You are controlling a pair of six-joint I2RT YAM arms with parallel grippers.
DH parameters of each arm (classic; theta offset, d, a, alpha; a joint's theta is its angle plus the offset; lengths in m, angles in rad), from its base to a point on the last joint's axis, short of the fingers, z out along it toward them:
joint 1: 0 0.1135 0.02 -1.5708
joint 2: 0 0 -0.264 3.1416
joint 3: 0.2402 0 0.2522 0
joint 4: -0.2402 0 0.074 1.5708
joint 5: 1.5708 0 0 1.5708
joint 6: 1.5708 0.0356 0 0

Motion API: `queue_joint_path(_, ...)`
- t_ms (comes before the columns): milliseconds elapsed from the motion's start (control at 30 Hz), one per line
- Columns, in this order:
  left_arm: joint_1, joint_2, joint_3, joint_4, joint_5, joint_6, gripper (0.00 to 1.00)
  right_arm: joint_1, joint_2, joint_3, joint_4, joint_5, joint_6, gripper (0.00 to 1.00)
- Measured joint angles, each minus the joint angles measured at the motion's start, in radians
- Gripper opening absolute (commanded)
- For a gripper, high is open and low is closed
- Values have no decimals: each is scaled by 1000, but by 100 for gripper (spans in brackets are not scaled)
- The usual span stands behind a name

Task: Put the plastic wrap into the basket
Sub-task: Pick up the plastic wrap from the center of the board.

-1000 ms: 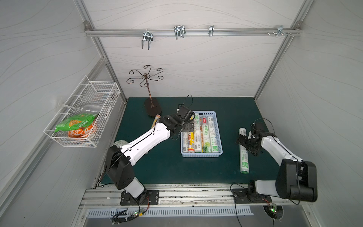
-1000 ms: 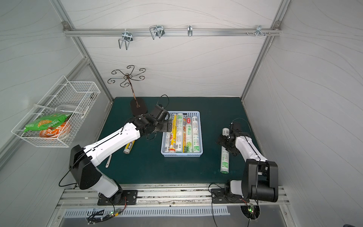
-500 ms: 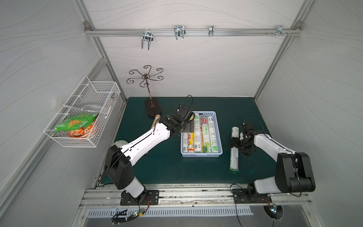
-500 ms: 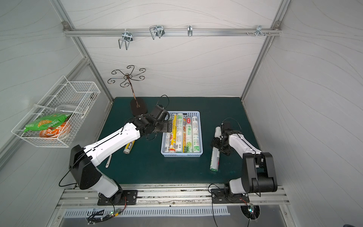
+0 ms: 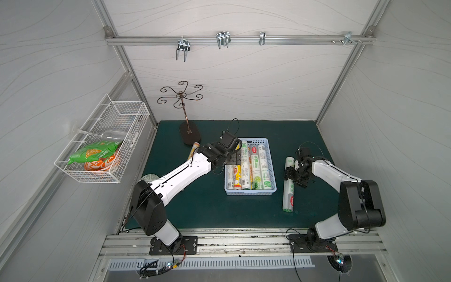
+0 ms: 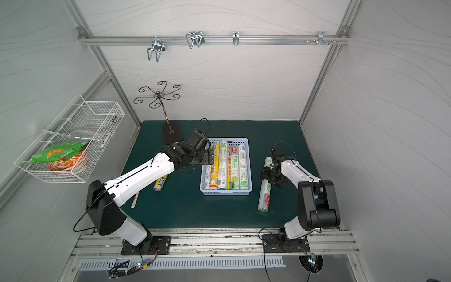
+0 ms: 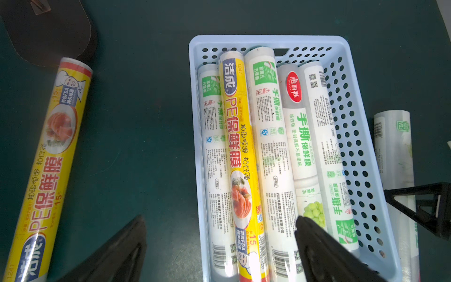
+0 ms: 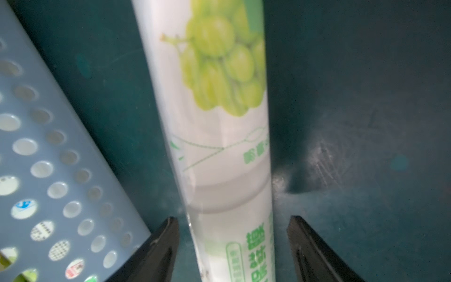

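Plastic wrap is lying in three places. Five rolls are sitting side by side in the basket [image 5: 250, 193]. A yellow roll [image 7: 48, 158] is lying on the worktop [image 5: 207, 207] off the basket's left side. A white roll [image 5: 288, 195] with a grape picture is lying just beside the right side, roughly parallel to it.

The right gripper [image 8: 233, 219] is straddling this white roll, spread, with a sliver of worktop showing between each finger and the roll, so nothing is being pinched yet. The left gripper [image 7: 220, 217] is hanging spread and empty over the basket's left edge.

The step in hand is probably the grasp on the white roll. The fingers should be closing squarely across it, because the glossy round wrapper is likely to be rolling away from a one-sided push. The grasp seems to be sitting slightly toward the far end, so the near end may be drooping on the lift. The roll needs raising above the perforated wall and holding in line with the basket's long side. The floor is looking nearly full, so the roll will likely be resting on top of the others.
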State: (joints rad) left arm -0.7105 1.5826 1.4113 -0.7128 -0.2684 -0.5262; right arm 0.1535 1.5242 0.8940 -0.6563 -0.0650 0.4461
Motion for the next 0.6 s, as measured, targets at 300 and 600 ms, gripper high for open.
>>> queue_joint_path(300,0,0,-1,6,5,0,97,11,41,8,-6,0,-1,67)
queue_joint_path(600,0,0,-7,6,12,0,96,11,65,36,-11,-1,-7,41)
